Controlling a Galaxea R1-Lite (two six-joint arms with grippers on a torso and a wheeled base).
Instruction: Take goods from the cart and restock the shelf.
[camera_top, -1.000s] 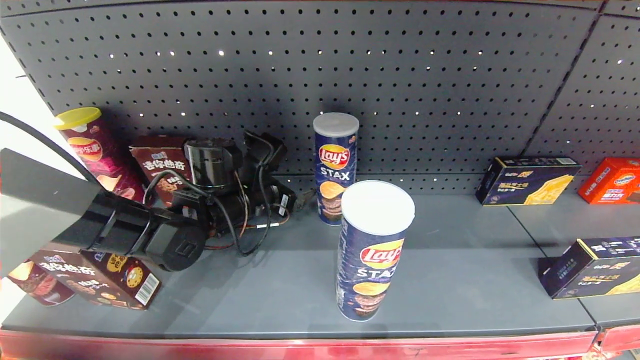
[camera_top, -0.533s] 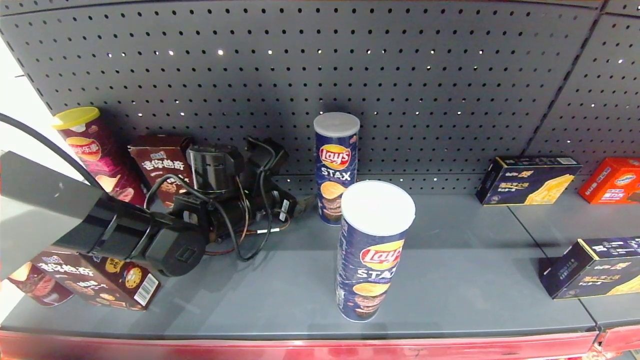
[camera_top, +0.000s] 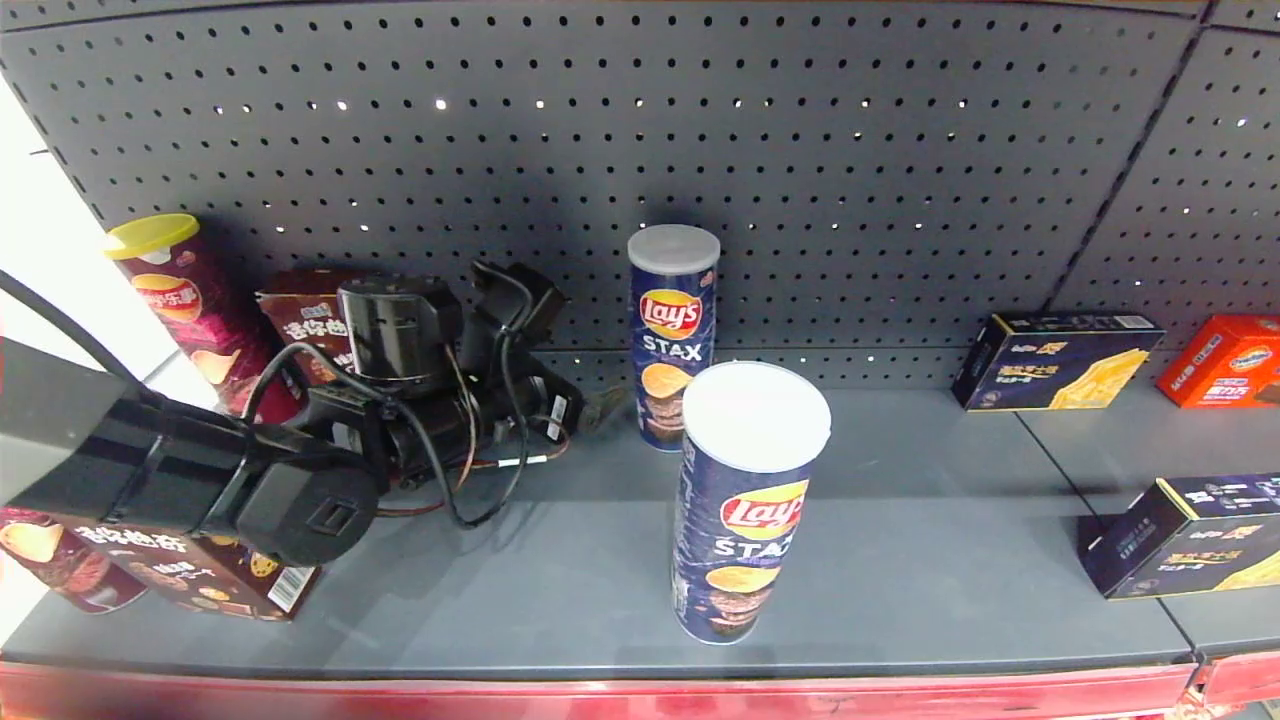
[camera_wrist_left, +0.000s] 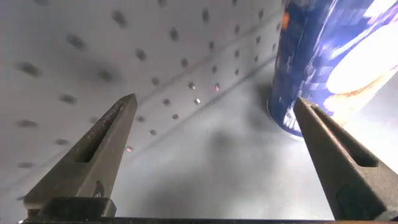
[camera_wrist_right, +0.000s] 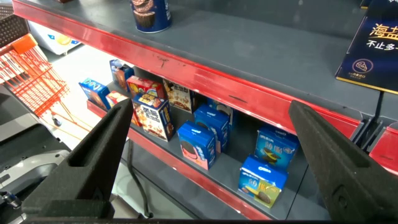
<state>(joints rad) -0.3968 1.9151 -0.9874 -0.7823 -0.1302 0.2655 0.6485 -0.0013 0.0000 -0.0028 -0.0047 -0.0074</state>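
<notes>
Rear chip can (camera_top: 672, 340): upright on the shelf (camera_top: 930, 560), near the pegboard at the back; long axis vertical; serves as the landmark for every place below.
Purple can (camera_top: 190, 300): far left of the rear chip can, leaning at the back of the same deck.
Brown boxes (camera_top: 190, 570): left of the rear chip can, one at the back beside the purple can, one lying near the front edge under the left arm.
Left gripper (camera_wrist_left: 214, 104): just left of the rear chip can, low over the deck, pointing toward the pegboard; fingers spread wide with nothing between them.
Key relation: rear chip can sits outside the open span, just beyond the finger on its side, near but apparently not touching.
Nearer arm: left, by a wide margin.
Front chip can (camera_top: 745, 500): upright, in front of the rear chip can and slightly to its right, well apart from the left gripper.
Dark blue boxes (camera_top: 1050, 362): well right of the rear chip can, one at the back, one nearer the front.
Orange box (camera_top: 1220, 360): farthest right of the rear chip can.
Right gripper (camera_wrist_right: 210, 106): above and in front of the deck that carries the rear chip can, fingers splayed and empty, facing lower stock and the cart (camera_wrist_right: 31, 68).
Judgement: both cans look placed; next likely a straight pull-back of the left arm, away from the rear chip can to avoid tipping it.
</notes>
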